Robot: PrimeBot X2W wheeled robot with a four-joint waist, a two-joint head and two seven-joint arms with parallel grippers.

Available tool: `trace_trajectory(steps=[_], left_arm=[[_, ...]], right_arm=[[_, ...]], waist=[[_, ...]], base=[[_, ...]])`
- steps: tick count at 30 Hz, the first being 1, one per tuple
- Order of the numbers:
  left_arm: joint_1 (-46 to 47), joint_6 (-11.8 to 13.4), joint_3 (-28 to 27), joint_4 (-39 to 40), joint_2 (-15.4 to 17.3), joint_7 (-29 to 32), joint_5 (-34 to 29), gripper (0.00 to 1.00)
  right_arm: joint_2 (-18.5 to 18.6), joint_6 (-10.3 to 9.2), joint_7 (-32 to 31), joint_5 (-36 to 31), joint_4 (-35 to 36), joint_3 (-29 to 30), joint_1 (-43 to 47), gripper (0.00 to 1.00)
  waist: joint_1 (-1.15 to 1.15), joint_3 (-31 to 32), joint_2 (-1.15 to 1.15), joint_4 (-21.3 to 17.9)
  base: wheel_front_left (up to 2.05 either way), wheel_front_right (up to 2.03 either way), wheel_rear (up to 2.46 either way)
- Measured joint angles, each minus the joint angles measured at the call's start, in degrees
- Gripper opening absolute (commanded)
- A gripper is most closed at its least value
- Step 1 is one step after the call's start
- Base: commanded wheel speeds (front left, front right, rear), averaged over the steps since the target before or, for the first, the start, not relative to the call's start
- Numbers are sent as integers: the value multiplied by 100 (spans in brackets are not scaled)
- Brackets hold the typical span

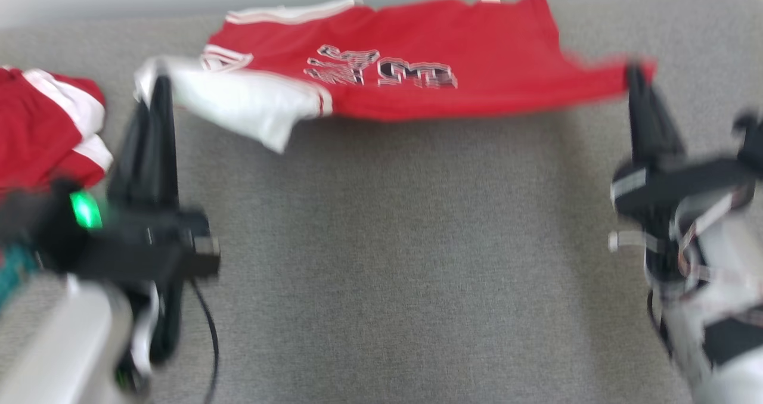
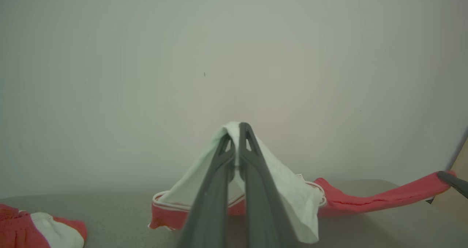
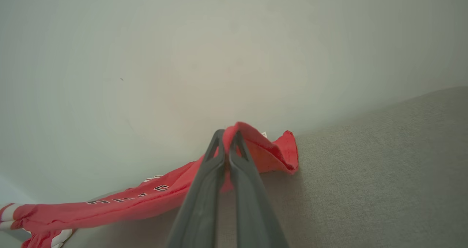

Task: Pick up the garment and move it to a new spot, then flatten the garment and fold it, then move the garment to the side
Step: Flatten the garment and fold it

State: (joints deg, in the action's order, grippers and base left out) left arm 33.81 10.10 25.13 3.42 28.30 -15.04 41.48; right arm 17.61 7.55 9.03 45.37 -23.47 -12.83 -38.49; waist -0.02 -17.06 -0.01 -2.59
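Red cloth with two white sleeves [image 1: 238, 100], the garment [image 1: 417, 64] is strung out along the far edge of the grey, felt-like surface [image 1: 387, 261], pulled between the two arms. The left gripper [image 1: 160, 85] has its fingers pressed together on the tip of one white sleeve, toward the far left corner. The right gripper [image 1: 635, 75] is likewise clamped tight, on a red corner of cloth toward the far right. Both pinched ends ride above the surface, while the far part of the cloth appears to trail on it, near the pale wall [image 2: 204, 57].

Holding two opposite ends well apart makes sense for the flattening step. The tension draws out the wrinkles and keeps the black and white lettering [image 1: 381, 70] face up and readable. The middle sags only slightly, so the stretch looks close to its limit. The wide bare stretch of surface nearer the robot seems the likely place to lay it down.

A second bunched red and white garment [image 1: 47, 124] lies at the left edge, just beside the left gripper but apart from the cloth being held. The head view is blurred, so fine folds cannot be judged.
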Motion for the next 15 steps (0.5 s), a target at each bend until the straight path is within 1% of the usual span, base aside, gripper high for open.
trace_trajectory(steps=[3,5,6,7,9,12,15], left_arm=[[-816,99,-142,285,-103,-1,-42,0],[-1324,149,-240,449,-237,-1,-60,0],[-1770,149,-327,519,-359,0,-69,0],[-1770,149,-327,519,-359,0,-69,0],[-2202,149,-434,527,-497,0,-109,0],[-2746,98,-659,471,-734,0,-216,0],[-3244,-69,-745,312,-911,-1,-334,0]], right_arm=[[-103,0,-51,1,343,267,756,0],[-164,0,-118,-21,549,435,1218,0],[-237,0,-205,-86,698,588,1631,0],[-237,0,-205,-86,698,588,1631,0],[-288,0,-276,-235,806,714,2018,0],[-400,0,-399,-344,928,938,2574,0],[-475,0,-508,-494,1024,1151,3097,0]], waist=[[0,183,0,26],[0,296,0,45],[0,399,0,63],[0,399,0,63],[1,497,0,81],[1,643,0,109],[1,782,1,148]], base=[[0,0,0],[0,0,0],[0,0,0],[0,0,0],[0,0,0],[0,0,0],[0,0,0]])
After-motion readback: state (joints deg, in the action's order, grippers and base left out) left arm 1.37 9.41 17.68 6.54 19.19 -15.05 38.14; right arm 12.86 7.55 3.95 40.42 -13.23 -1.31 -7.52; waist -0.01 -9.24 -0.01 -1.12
